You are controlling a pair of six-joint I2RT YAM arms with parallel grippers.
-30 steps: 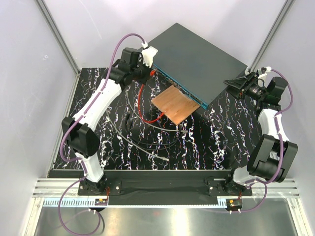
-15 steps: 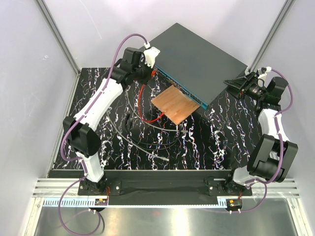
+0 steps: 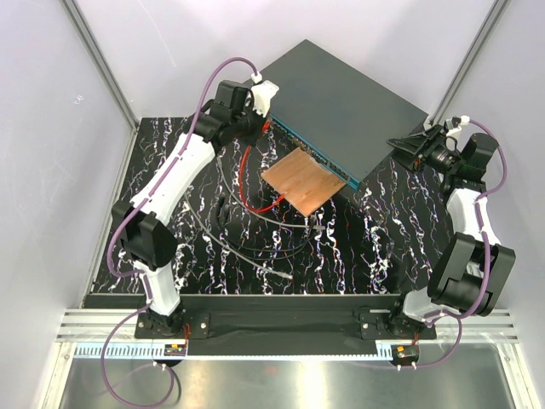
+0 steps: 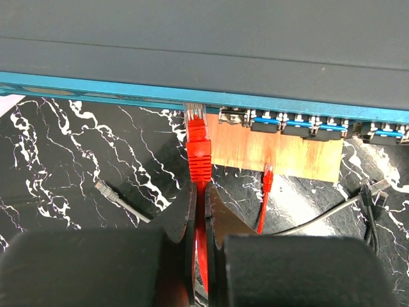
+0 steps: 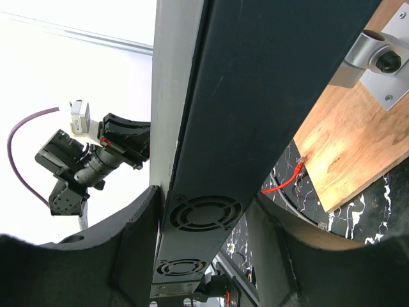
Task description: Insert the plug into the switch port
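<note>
Left pincer pinches red plug | right pincer clasps switch | black marbled tabletop, white walls

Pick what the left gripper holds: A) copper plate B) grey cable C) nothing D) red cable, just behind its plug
D: the left gripper is shut on the red cable just behind the red plug, whose clear tip points at the teal face of the switch.
</note>
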